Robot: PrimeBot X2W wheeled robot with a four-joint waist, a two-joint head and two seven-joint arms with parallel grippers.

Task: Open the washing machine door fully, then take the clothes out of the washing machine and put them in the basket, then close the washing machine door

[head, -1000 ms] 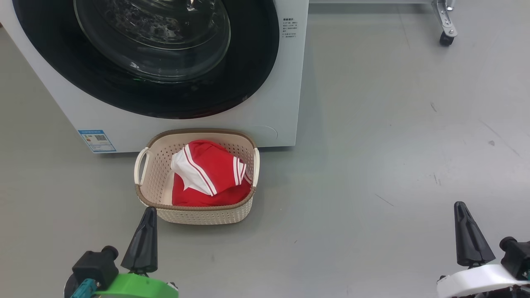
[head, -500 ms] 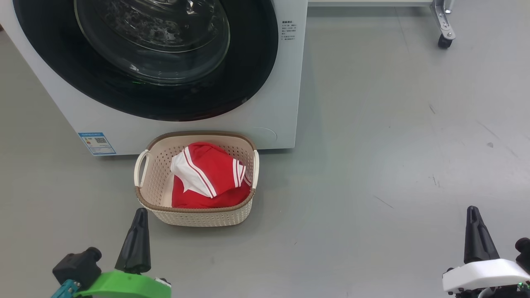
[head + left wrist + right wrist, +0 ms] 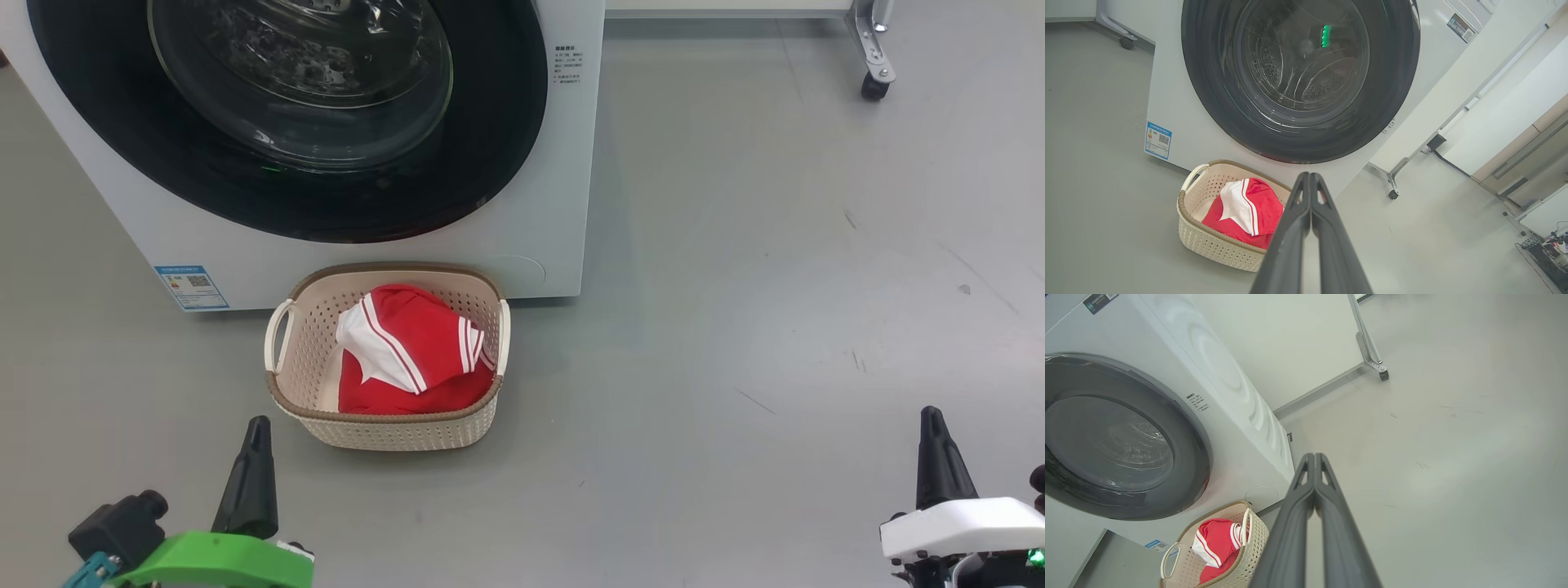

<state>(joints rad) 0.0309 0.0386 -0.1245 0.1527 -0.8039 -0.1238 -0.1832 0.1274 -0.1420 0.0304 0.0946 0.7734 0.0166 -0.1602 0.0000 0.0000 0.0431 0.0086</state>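
Washing machine: white front-loader, entered at the upper left of the head view, standing on the grey floor. Washing machine door: wide glossy black rim around a bulging clear glass window, seen lying flush against the machine's front, closed. The perforated steel drum is made out through the glass in the left wrist view. A small green glow is noted high in the window; whether it is a reflection cannot be told. Blue label sticker: fixed at the lower left corner of the machine's front. Basket: cream, perforated, brown-rimmed, with two loop handles, set on the floor just before the machine and below the door. Its far rim is close against the machine's base; contact cannot be told. Clothes: red fabric with a white panel and striped trim, heaped inside the basket toward its right side, with bare basket bottom showing at the left. Left tool: on a green mount at the lower left, fingers pressed together to one point, nothing held, near the basket's front left corner but apart from it. Right tool: on a white mount at the lower right, fingers likewise pressed together and empty, well apart from the basket over bare floor. Castor: black wheel on a metal frame leg, at the upper right.
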